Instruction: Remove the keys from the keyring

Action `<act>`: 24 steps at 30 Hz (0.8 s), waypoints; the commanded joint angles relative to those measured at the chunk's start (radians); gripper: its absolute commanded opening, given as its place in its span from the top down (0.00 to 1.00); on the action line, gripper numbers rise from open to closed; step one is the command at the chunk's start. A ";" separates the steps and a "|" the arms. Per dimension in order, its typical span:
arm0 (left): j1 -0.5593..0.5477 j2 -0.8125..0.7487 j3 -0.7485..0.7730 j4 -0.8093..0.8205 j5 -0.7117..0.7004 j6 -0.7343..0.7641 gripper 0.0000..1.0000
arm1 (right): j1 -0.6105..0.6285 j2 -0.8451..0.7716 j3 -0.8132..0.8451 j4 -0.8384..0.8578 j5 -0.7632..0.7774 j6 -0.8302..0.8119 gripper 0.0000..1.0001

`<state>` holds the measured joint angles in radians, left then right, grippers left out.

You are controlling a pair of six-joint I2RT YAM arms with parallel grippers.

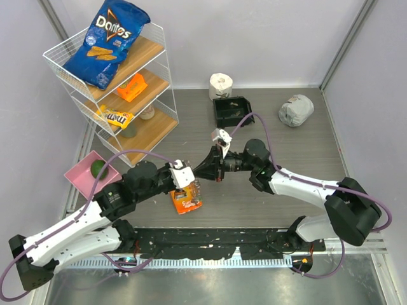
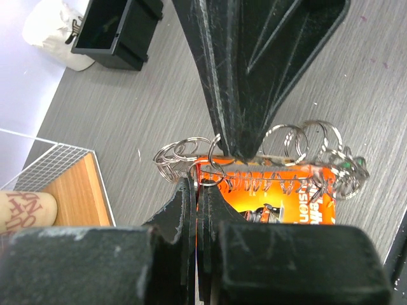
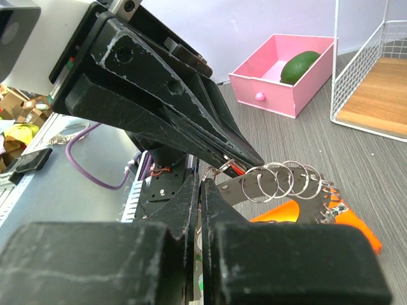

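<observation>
The keyring is a flat grey band hung with several small split rings. It is held in the air between both grippers, above an orange packet. In the left wrist view it is edge-on, with a green bit at its far right. My left gripper is shut on the band's left end. My right gripper is shut on one small split ring at that same end, with a silvery and green sliver between its jaws. No key blades show clearly. In the top view the grippers meet tip to tip.
A wire shelf at the back left holds a Doritos bag and snacks. A pink tray with a green fruit lies left. A black bin, a white toilet roll and a grey bundle stand behind.
</observation>
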<state>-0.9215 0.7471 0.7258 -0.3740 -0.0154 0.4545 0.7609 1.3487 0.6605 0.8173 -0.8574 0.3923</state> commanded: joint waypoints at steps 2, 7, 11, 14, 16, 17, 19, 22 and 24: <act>0.049 -0.034 0.004 -0.005 -0.199 -0.010 1.00 | 0.061 -0.026 0.102 -0.116 -0.086 -0.116 0.95; 0.056 -0.057 -0.008 0.014 -0.227 -0.007 1.00 | 0.084 0.009 0.139 -0.185 -0.124 -0.141 0.95; 0.059 -0.083 -0.022 0.030 -0.247 0.003 1.00 | 0.107 0.032 0.180 -0.265 -0.134 -0.181 0.95; 0.061 -0.100 -0.029 0.046 -0.256 0.010 1.00 | 0.115 0.044 0.195 -0.290 -0.141 -0.185 0.95; 0.061 -0.114 -0.037 0.058 -0.264 0.015 1.00 | 0.118 0.050 0.205 -0.306 -0.143 -0.194 0.95; 0.061 -0.121 -0.039 0.063 -0.270 0.018 1.00 | 0.120 0.053 0.211 -0.314 -0.143 -0.202 0.95; 0.061 -0.137 -0.045 0.073 -0.282 0.023 1.00 | 0.123 0.059 0.215 -0.331 -0.143 -0.207 0.95; 0.061 -0.167 -0.060 0.095 -0.296 0.035 1.00 | 0.126 0.075 0.231 -0.354 -0.157 -0.211 0.95; 0.061 -0.183 -0.069 0.110 -0.299 0.042 1.00 | 0.129 0.090 0.244 -0.374 -0.161 -0.213 0.95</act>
<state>-0.8989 0.6048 0.6609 -0.3790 -0.1207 0.4553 0.8482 1.4284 0.8673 0.5152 -0.8391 0.1658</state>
